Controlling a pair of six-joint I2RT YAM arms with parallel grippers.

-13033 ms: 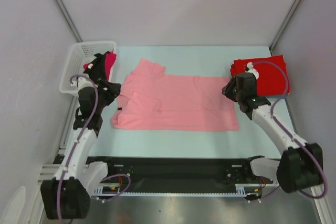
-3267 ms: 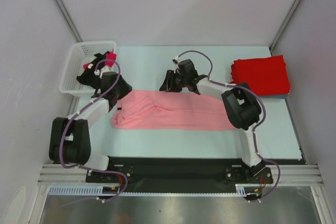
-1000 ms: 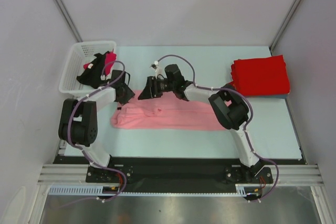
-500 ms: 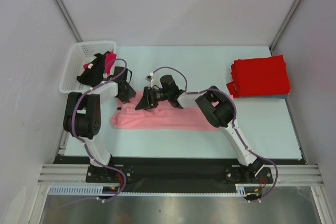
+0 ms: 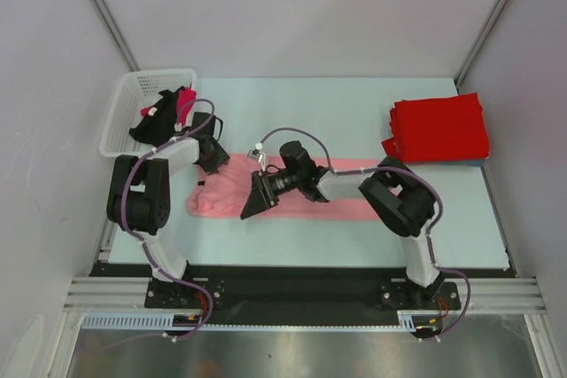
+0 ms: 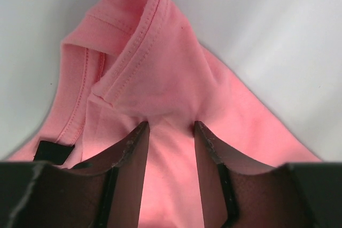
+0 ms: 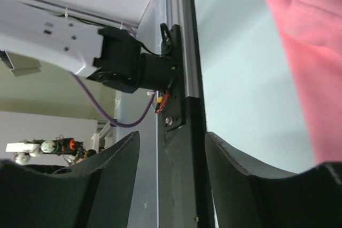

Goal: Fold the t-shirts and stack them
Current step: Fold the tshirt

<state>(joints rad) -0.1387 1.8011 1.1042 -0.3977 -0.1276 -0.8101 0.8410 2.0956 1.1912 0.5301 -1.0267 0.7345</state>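
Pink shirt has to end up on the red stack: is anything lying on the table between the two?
Nothing visible lies on the table between the pink t-shirt and the red stack. Only the right arm hangs over the shirt's end nearest the stack.

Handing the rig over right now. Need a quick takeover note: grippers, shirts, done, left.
Left gripper: jaws part way apart on the left end of the pink shirt, cloth between them; grip unclear.
Right gripper: open, empty, at the near edge of that shirt, left of centre.
The pink shirt lies as a long strip across mid-table.
Red stack: folded, far right.
Basket: far left, with a red shirt in it.
Done: red stack; pink folded lengthwise.
Left: fold pink crosswise, stack it, then probably the one in the basket.
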